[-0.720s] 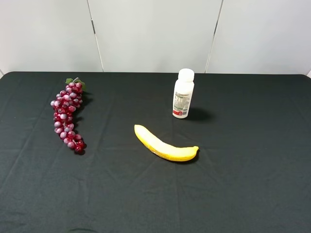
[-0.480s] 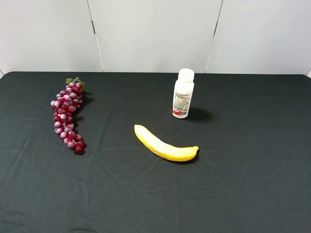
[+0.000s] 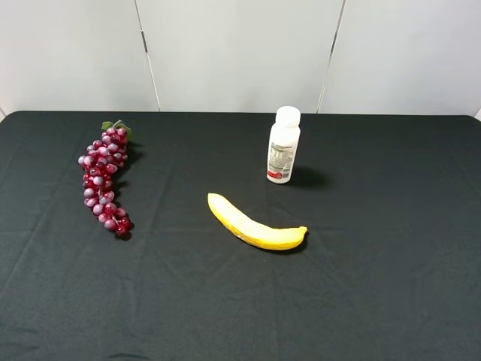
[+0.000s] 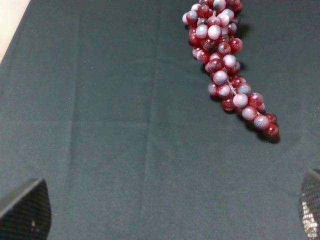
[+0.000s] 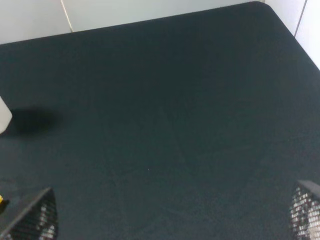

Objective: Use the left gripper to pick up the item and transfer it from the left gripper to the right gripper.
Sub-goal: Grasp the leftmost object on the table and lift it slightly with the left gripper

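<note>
The grapes point(image 3: 104, 179), a long dark-red and purple bunch with a small green leaf at the far end, lie on the black cloth at the left. They also show in the left wrist view point(image 4: 225, 65), lying alone ahead of my left gripper point(image 4: 167, 210). Its two fingertips point(image 4: 25, 212) sit wide apart with only cloth between them, so it is open and empty. My right gripper point(image 5: 167, 215) is also open and empty over bare cloth, its fingertips point(image 5: 31, 219) far apart. Neither arm shows in the exterior high view.
A yellow banana point(image 3: 255, 224) lies near the middle of the table point(image 3: 376, 286). A white pill bottle point(image 3: 283, 145) stands upright behind it; its edge shows in the right wrist view point(image 5: 4, 116). White wall panels stand behind the table's far edge.
</note>
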